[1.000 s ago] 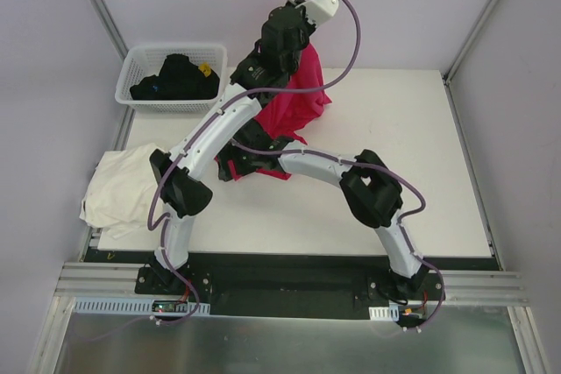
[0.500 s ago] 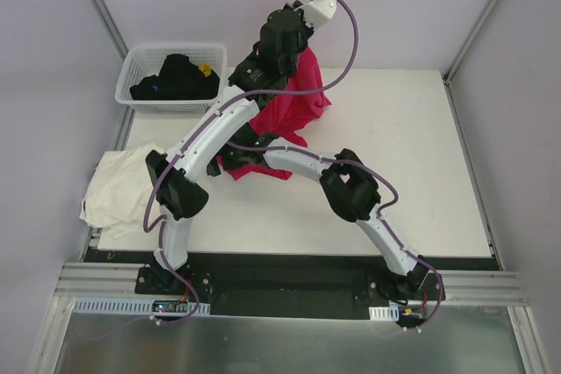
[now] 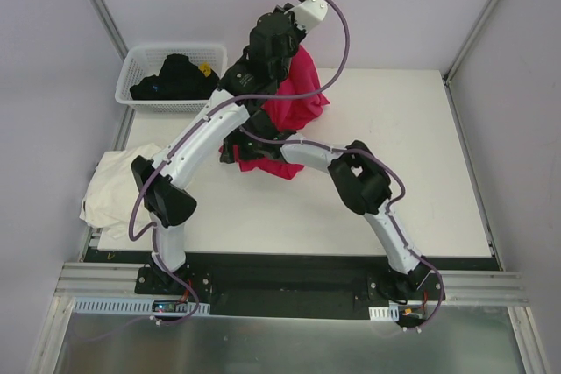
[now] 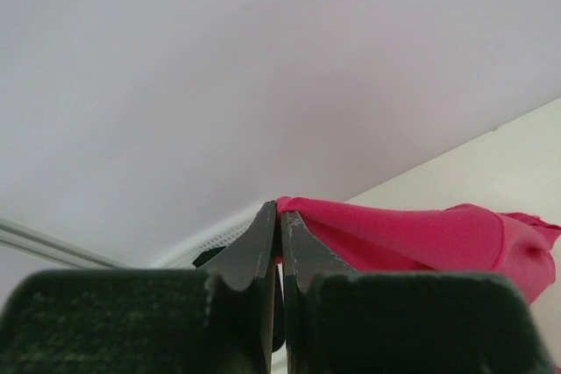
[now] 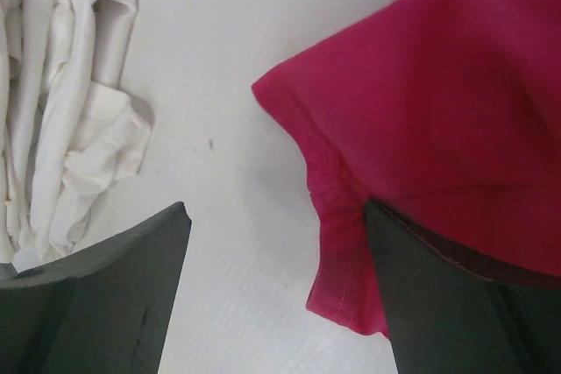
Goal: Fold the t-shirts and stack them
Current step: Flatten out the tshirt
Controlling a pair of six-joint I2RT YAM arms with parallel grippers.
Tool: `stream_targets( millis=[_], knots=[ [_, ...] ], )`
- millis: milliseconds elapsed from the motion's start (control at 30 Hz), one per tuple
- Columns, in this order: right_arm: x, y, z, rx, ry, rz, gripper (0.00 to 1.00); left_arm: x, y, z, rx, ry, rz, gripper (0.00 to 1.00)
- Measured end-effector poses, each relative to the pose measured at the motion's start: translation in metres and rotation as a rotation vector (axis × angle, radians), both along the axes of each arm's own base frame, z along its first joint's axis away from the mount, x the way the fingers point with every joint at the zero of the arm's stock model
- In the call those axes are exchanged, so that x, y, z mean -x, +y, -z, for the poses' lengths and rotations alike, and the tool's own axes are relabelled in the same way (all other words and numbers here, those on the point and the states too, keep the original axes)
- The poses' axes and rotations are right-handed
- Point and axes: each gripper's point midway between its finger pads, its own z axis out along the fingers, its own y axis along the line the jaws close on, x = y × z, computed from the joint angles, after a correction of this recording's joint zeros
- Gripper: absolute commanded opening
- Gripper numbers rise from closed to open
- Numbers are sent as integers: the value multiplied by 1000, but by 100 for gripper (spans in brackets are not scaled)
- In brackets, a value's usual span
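Observation:
The magenta-red t-shirt (image 3: 296, 107) hangs bunched over the far middle of the table, its lower part resting on the surface. My left gripper (image 3: 287, 50) is raised high and shut on the shirt's top fold (image 4: 412, 238); in the left wrist view the cloth comes out between the closed fingertips of the left gripper (image 4: 279, 212). My right gripper (image 3: 235, 151) sits low at the shirt's near left edge. It is open (image 5: 276, 208), with a hemmed corner of the red shirt (image 5: 346, 269) lying against its right finger. The cream-white t-shirt (image 3: 123, 186) lies crumpled at the table's left edge (image 5: 61, 111).
A white lattice basket (image 3: 131, 63) holding dark clothes (image 3: 175, 78) stands at the far left corner. The white table (image 3: 412, 155) ends at grey walls behind and on both sides. The two arms cross near the table's centre.
The right arm has reached further forward, bringing its open gripper to the red shirt's lower edge. The left arm's elbow swung left, with the shirt still held up.

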Motion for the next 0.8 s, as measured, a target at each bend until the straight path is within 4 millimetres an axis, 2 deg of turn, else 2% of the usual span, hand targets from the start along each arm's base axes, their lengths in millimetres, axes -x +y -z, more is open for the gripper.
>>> stream_targets(
  millis=[167,267,400,500,633,700,733,800],
  knots=[
    [-6,-44,1,-2,36,94,84,4,4,-8,12,-19,-1,0],
    [-8,-86,2,4,62,176,84,4,4,-8,13,-25,-2,0],
    [-1,-143,3,46,88,287,84,4,4,-2,4,-16,-1,0],
    [13,-171,4,77,97,332,84,3,3,3,1,-13,-1,0],
    [30,-187,6,104,114,346,75,2,2,9,0,-12,0,0],
    [32,-188,7,106,115,349,65,2,2,12,-2,-9,-1,0],
    [32,-189,8,109,116,353,56,2,2,13,-3,-8,0,0],
    [34,-191,11,115,120,360,49,2,2,14,-4,-6,0,0]
  ],
)
